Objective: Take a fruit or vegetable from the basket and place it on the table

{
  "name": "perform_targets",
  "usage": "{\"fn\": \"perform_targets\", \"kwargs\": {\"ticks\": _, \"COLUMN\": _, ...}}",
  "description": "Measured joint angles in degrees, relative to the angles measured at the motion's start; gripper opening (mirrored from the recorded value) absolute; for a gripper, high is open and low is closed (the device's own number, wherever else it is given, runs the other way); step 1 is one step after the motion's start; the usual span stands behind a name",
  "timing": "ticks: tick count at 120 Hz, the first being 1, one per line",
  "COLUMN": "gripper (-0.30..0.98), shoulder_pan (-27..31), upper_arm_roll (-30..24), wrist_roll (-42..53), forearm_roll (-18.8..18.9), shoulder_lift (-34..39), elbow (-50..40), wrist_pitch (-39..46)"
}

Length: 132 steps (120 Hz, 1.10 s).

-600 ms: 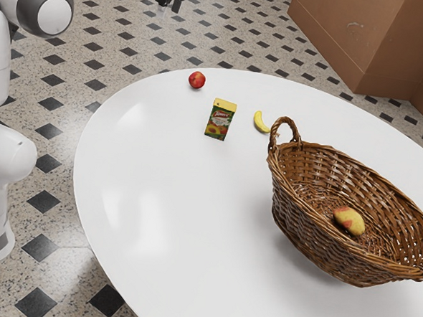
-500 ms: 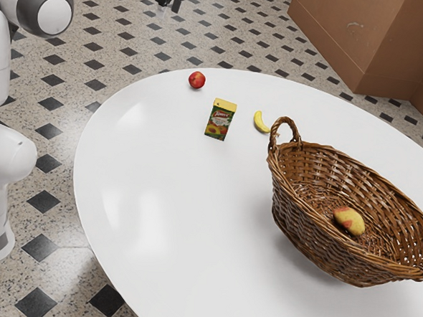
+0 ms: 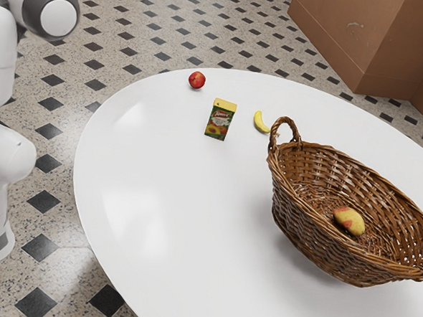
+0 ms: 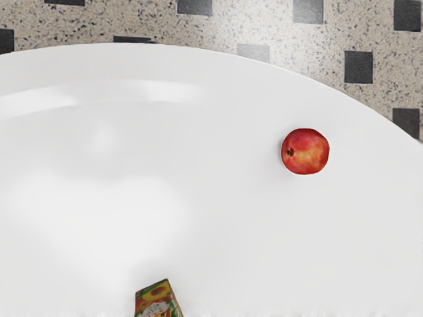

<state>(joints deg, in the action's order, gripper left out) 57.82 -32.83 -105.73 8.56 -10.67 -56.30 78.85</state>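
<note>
One yellow-red fruit [image 3: 349, 221] (rather loose) inside the wicker basket [image 3: 314, 240].

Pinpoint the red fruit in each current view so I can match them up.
Exterior view: the red fruit is in the upper part, slightly toward the exterior view's left, near the edge of the table.
Wrist view: it lies between the carton and the table's curved edge, touching neither.
Shared landmark: the carton, cut off by the wrist view's border.

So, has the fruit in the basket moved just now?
No: the fruit lies at the same spot in the basket, shifted no way against its rim.
</note>
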Motion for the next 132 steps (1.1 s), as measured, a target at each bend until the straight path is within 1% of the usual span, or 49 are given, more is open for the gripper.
{"fn": "perform_targets", "kwargs": {"ticks": 7, "gripper": 0.69, "shoulder_pan": -1.2, "upper_arm_roll": -0.2, "wrist_roll": 0.2, "forearm_roll": 0.7, "shoulder_lift": -1.4, "elbow": -0.1, "wrist_pitch": 1.3}}
{"fn": "perform_targets", "kwargs": {"ticks": 13, "gripper": 0.69, "shoulder_pan": -1.4, "upper_arm_roll": -0.1, "wrist_roll": 0.4, "forearm_roll": 1.4, "shoulder_lift": -4.0, "elbow": -0.2, "wrist_pitch": 2.1}}
{"fn": "perform_targets", "kwargs": {"ticks": 24, "gripper": 0.69, "shoulder_pan": -1.1, "upper_arm_roll": 0.0, "wrist_roll": 0.8, "forearm_roll": 4.5, "shoulder_lift": -10.7, "elbow": -0.1, "wrist_pitch": 3.3}}
{"fn": "perform_targets", "kwargs": {"ticks": 35, "gripper": 0.69, "shoulder_pan": -1.4, "upper_arm_roll": -0.2, "wrist_roll": 1.2, "forearm_roll": 6.6, "shoulder_lift": -14.6, "elbow": 0.1, "wrist_pitch": 4.8}}
{"fn": "perform_targets", "kwargs": {"ticks": 48, "gripper": 0.69, "shoulder_pan": -5.0, "upper_arm_roll": -0.3, "wrist_roll": 1.6, "forearm_roll": 7.7, "shoulder_lift": -17.5, "elbow": 0.2, "wrist_pitch": 7.4}}
{"fn": "perform_targets", "kwargs": {"ticks": 85, "gripper": 0.69, "shoulder_pan": -17.1, "upper_arm_roll": -0.2, "wrist_roll": 2.3, "forearm_roll": 8.4, "shoulder_lift": -24.5, "elbow": 0.2, "wrist_pitch": 13.7}}
{"fn": "perform_targets", "kwargs": {"ticks": 97, "gripper": 0.69, "shoulder_pan": -20.4, "upper_arm_roll": -0.4, "wrist_roll": 2.5, "forearm_roll": 8.5, "shoulder_lift": -25.2, "elbow": 0.5, "wrist_pitch": 17.0}}
{"fn": "perform_targets", "kwargs": {"ticks": 112, "gripper": 0.68, "shoulder_pan": -26.2, "upper_arm_roll": -0.2, "wrist_roll": 2.4, "forearm_roll": 8.4, "shoulder_lift": -25.9, "elbow": 0.5, "wrist_pitch": 21.9}}
{"fn": "perform_targets", "kwargs": {"ticks": 123, "gripper": 0.68, "shoulder_pan": -28.2, "upper_arm_roll": -0.8, "wrist_roll": 1.6, "forearm_roll": 8.0, "shoulder_lift": -26.5, "elbow": 0.5, "wrist_pitch": 26.1}}
{"fn": "perform_targets", "kwargs": {"ticks": 132, "gripper": 0.68, "shoulder_pan": -29.3, "upper_arm_roll": -1.6, "wrist_roll": 0.8, "forearm_roll": 7.0, "shoulder_lift": -27.4, "elbow": 0.5, "wrist_pitch": 29.8}}
